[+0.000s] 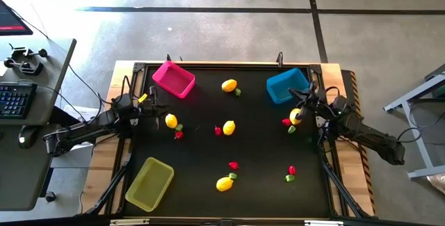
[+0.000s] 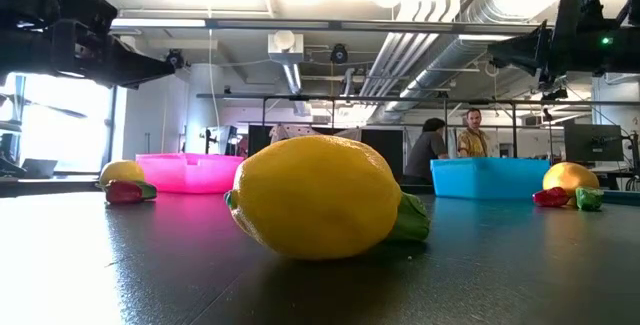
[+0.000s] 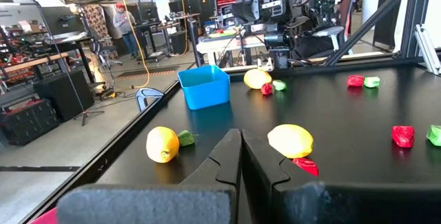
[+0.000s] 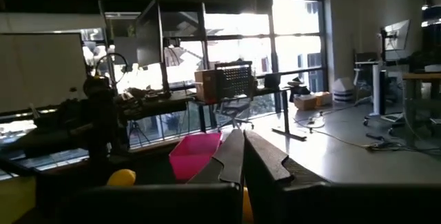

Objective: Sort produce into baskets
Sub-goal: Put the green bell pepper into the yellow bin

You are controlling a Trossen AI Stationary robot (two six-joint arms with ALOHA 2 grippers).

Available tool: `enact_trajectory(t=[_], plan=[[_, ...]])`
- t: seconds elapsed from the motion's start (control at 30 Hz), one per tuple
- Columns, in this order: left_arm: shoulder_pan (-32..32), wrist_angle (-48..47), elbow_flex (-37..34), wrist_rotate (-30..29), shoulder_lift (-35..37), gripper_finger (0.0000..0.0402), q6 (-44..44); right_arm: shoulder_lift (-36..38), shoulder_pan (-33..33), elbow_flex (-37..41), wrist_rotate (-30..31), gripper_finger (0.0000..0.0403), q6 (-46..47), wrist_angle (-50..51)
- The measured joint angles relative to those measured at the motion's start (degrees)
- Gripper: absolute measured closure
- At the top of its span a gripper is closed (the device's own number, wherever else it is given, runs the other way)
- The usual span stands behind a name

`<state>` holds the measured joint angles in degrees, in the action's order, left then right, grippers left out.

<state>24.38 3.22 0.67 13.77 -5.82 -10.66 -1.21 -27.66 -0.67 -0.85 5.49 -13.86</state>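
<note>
- Table point(image 1: 208, 184): wide bare stretches between the pieces leave both arms room; its raised rim lies close behind each arm.
- Pink basket point(image 1: 173, 79), blue basket point(image 1: 286, 85), yellow-green basket point(image 1: 149, 183): all look empty, so sorting appears not yet begun.
- Left gripper point(image 1: 144, 101), right gripper point(image 1: 303, 105): fingers closed, holding nothing, at opposite edges.
- Lemons point(image 1: 229, 127), red pieces point(image 1: 233, 165), green pieces point(image 1: 289, 178): all loose on the table.

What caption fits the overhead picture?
Toy produce scattered on a black table with pink, blue and yellow-green baskets, unsorted.

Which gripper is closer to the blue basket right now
The right. The right gripper sits just beside the blue basket, at the table's right edge. The left gripper is far across the table, near the pink basket.
</note>
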Motion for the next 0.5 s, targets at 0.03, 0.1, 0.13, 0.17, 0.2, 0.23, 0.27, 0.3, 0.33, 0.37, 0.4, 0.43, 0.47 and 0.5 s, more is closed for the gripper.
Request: enact_trajectory(t=[0.03, 0.1, 0.13, 0.17, 0.2, 0.23, 0.27, 0.3, 0.33, 0.37, 0.4, 0.43, 0.47, 0.5], plan=[[0.0, 0.0, 0.0, 0.0, 0.0, 0.0401, 0.0, 0.0, 0.0, 0.0, -0.9, 0.0402, 0.0, -0.6], [0.0, 0.0, 0.0, 0.0, 0.0, 0.0402, 0.0, 0.0, 0.0, 0.0, -3.4, 0.0402, -1.5, -1.1], [0.0, 0.0, 0.0, 0.0, 0.0, 0.0402, 0.0, 0.0, 0.0, 0.0, -4.3, 0.0402, -1.9, -1.0], [0.0, 0.0, 0.0, 0.0, 0.0, 0.0402, 0.0, -0.1, 0.0, 0.0, -5.2, 0.0402, -2.4, -1.0], [0.0, 0.0, 0.0, 0.0, 0.0, 0.0401, 0.0, -0.3, 0.0, 0.0, -6.2, 0.0402, -2.5, -1.1], [0.0, 0.0, 0.0, 0.0, 0.0, 0.0402, 0.0, -0.5, 0.0, 0.0, -7.5, 0.0402, -2.3, -1.0], [0.0, 0.0, 0.0, 0.0, 0.0, 0.0401, 0.0, -1.0, 0.1, 0.0, -8.8, 0.0402, -1.6, -1.1], [0.0, 0.0, 0.0, 0.0, 0.0, 0.0401, 0.0, -1.6, 0.3, 0.0, -9.5, 0.0402, -1.2, -1.1], [0.0, 0.0, 0.0, 0.0, 0.0, 0.0401, 0.0, -2.3, 0.7, 0.0, -9.5, 0.0402, -1.0, -1.0], [0.0, 0.0, 0.0, 0.0, 0.0, 0.0401, 0.0, -3.3, 1.2, 0.0, -9.3, 0.0402, -1.0, -1.0], [0.0, 0.0, 0.0, 0.0, 0.0, 0.0401, 0.0, -4.3, 1.8, 0.0, -8.9, 0.0402, -1.2, -1.0], [0.0, 0.0, 0.0, 0.0, 0.0, 0.0402, 0.0, -5.6, 2.4, 0.0, -8.4, 0.0402, -1.3, -1.0], [0.0, 0.0, 0.0, 0.0, 0.0, 0.0402, 0.0, -6.8, 3.0, 0.0, -7.6, 0.0402, -1.4, -1.0], [0.0, 0.0, 0.0, 0.0, 0.0, 0.0402, 0.0, -8.1, 3.7, 0.0, -6.7, 0.0402, -1.4, -1.0]])
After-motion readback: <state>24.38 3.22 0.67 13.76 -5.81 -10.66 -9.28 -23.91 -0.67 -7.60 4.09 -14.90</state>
